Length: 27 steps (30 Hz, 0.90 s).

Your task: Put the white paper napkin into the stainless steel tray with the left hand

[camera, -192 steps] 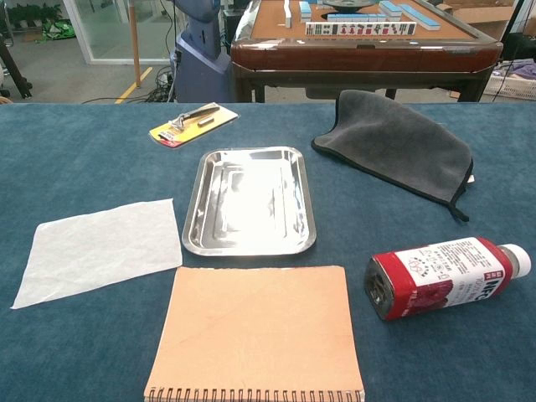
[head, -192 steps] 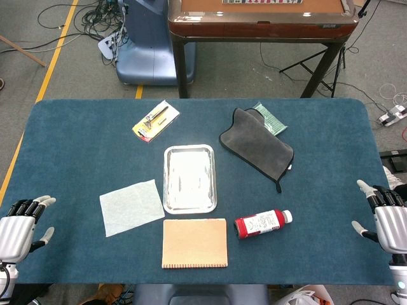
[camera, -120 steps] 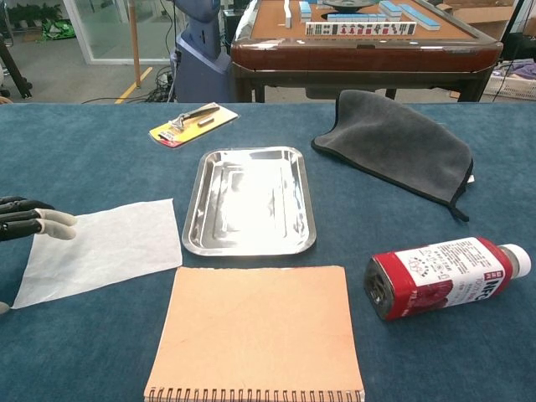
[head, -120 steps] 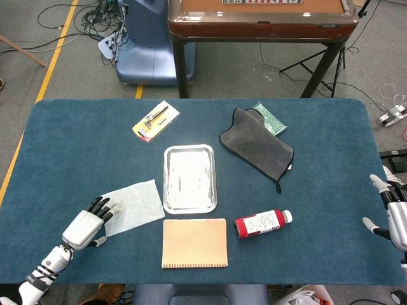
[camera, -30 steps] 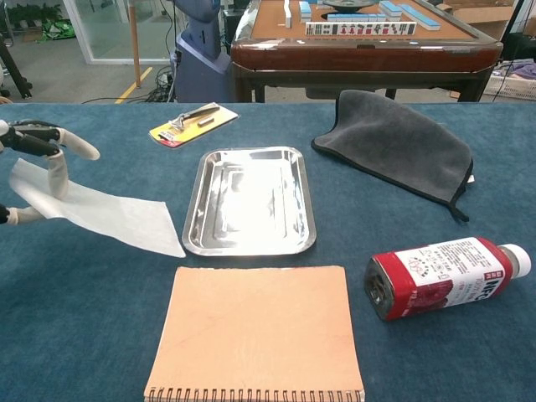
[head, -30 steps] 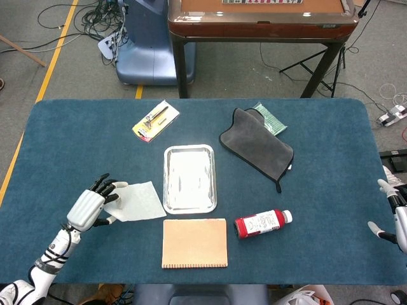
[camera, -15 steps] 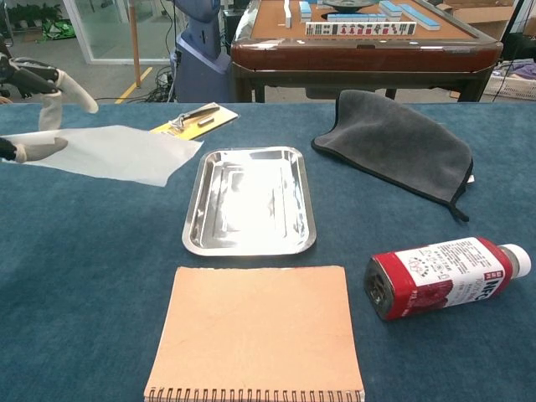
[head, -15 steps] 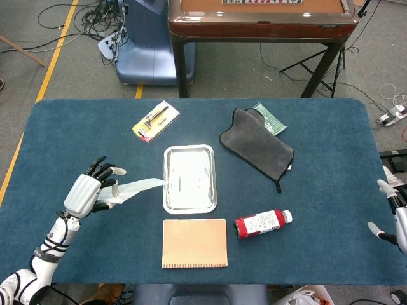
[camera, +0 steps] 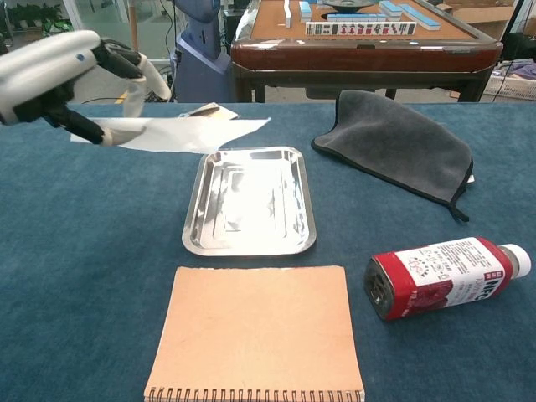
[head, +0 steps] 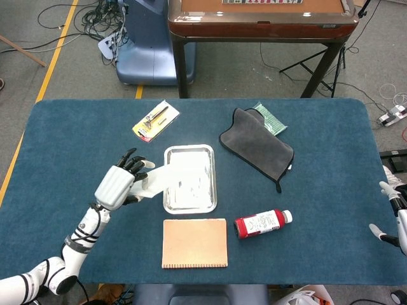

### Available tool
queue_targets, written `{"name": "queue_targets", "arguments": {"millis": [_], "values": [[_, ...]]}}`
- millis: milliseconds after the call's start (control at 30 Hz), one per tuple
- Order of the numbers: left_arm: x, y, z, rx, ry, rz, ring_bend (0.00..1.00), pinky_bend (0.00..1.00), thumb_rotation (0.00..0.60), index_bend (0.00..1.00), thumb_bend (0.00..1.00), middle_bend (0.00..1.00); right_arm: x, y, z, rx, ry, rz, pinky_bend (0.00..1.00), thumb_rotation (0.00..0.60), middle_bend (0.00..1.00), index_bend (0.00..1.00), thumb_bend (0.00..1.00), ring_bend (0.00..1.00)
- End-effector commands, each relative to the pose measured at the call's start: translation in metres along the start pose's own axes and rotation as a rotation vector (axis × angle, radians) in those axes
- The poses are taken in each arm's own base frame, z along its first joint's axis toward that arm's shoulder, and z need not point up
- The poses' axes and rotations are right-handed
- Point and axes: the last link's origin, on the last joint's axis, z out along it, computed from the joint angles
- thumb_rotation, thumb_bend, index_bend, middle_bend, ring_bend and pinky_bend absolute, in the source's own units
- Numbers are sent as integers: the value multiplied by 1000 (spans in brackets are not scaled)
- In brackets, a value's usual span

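My left hand [head: 122, 183] [camera: 71, 79] pinches the white paper napkin [head: 170, 176] [camera: 188, 132] by one edge and holds it in the air. The napkin stretches flat toward the right, its free end hanging over the left part of the stainless steel tray [head: 205, 204] [camera: 249, 243]. The tray lies flat in the middle of the blue table and holds nothing. My right hand [head: 397, 219] shows only at the far right edge of the head view, fingers apart, holding nothing.
A tan spiral notebook [head: 194, 243] [camera: 258, 333] lies just in front of the tray. A red bottle [head: 262, 223] [camera: 444, 275] lies on its side to the right. A grey cloth [head: 257, 146] [camera: 398, 141] and a yellow razor pack [head: 155, 120] sit behind.
My left hand has carried the napkin up and rightward, from left of the tray to above its left side. The right hand has shifted slightly to the right.
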Motion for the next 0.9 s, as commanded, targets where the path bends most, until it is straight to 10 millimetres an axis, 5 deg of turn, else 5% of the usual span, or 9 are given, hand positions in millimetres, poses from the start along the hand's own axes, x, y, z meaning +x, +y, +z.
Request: {"name": "queue_targets", "arguments": {"millis": [33, 333, 900], "values": [[-22, 24, 16, -9, -38, -2, 213, 67, 600, 655, 311, 330, 0, 1, 0, -1, 0, 2, 212, 600, 258, 135, 134, 160], [-62, 63, 30, -9, -178, 60, 203, 67, 600, 588, 305, 330, 0, 4, -2, -5, -4, 5, 212, 600, 258, 136, 134, 160], [-73, 85, 42, -44, -247, 128, 189, 67, 600, 361, 296, 304, -2, 7, -4, -16, -10, 8, 212, 600, 258, 135, 134, 160]]}}
